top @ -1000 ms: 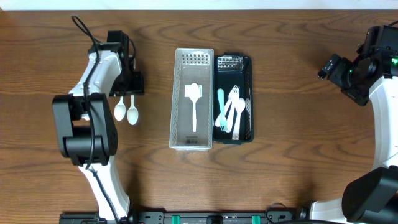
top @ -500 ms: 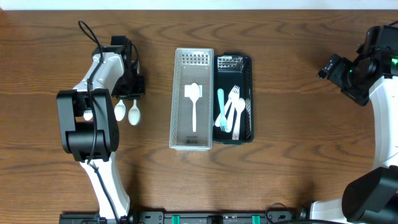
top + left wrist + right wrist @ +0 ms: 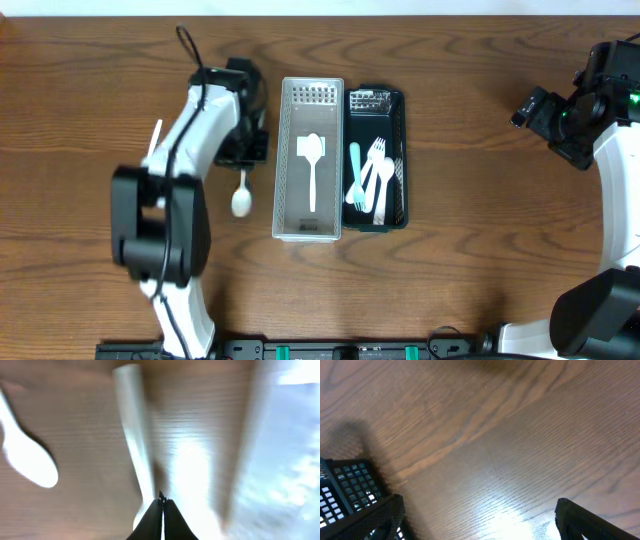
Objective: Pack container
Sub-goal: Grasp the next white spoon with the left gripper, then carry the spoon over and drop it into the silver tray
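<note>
The left arm reaches up the table (image 3: 90,90), its left tool (image 3: 246,148) pinched shut on the handle of a white spoon (image 3: 242,196) hanging just left of the clear basket (image 3: 284,150). Beside that basket sits the dark tray (image 3: 401,150) holding cutlery. Far right, the right tool (image 3: 540,108) hovers with fingers (image 3: 370,520) spread, empty. No writing is legible.
</note>
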Robot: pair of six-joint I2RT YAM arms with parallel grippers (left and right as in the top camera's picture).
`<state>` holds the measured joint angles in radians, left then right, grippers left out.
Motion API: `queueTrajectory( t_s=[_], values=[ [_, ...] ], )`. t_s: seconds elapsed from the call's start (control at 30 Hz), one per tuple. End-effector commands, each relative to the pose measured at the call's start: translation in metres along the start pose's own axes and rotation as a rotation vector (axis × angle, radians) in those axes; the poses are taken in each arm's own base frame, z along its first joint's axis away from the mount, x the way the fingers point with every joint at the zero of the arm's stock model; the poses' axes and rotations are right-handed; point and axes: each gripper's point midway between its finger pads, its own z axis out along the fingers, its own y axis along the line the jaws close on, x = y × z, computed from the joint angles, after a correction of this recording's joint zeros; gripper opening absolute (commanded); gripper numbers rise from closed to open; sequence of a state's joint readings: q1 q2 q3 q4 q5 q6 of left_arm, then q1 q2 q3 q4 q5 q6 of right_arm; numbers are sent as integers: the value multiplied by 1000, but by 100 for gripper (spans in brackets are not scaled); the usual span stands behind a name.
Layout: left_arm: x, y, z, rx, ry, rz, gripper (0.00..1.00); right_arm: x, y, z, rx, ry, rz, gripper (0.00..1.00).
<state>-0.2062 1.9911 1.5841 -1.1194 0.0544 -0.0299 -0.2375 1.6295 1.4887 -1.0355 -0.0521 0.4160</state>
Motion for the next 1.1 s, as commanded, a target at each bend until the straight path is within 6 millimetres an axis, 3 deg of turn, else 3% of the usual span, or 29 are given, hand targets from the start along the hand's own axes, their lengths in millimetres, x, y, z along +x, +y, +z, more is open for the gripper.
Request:
queueTrajectory(
  t_s=[0.0,0.13,0.27,0.33,0.4,0.47,0.63,0.77,0.87,0.97,1.07],
  values=[
    [-9,-26,-68,14,-205,36,6,2,-3,3,9,10,-1,99],
    [-9,-68,-100,56,-337,99,5,1,-3,3,9,9,-1,99],
    [-7,-92,-99,48,-351,152,6,1,-3,3,8,9,-1,99],
    [-7,-83,-96,-22,-352,115,6,3,-4,3,10,14,-1,99],
    [-11,-61,-97,-126,-372,37,7,4,-4,3,13,20,-1,99],
    [-16,-38,-100,-188,-391,-33,15,5,-5,3,15,24,0,99],
    [-29,8,-94,-165,-383,-169,27,5,-5,3,14,24,0,99],
    [-31,20,-63,-37,-301,-160,28,5,-4,3,14,23,0,99],
    [-20,32,-22,-37,-178,-173,29,5,-5,3,14,24,0,99],
    [-8,32,17,-40,-66,-170,31,5,-4,3,14,23,0,99],
    [-1,28,42,-34,12,-156,34,5,-5,3,14,23,-1,99]
  ],
)
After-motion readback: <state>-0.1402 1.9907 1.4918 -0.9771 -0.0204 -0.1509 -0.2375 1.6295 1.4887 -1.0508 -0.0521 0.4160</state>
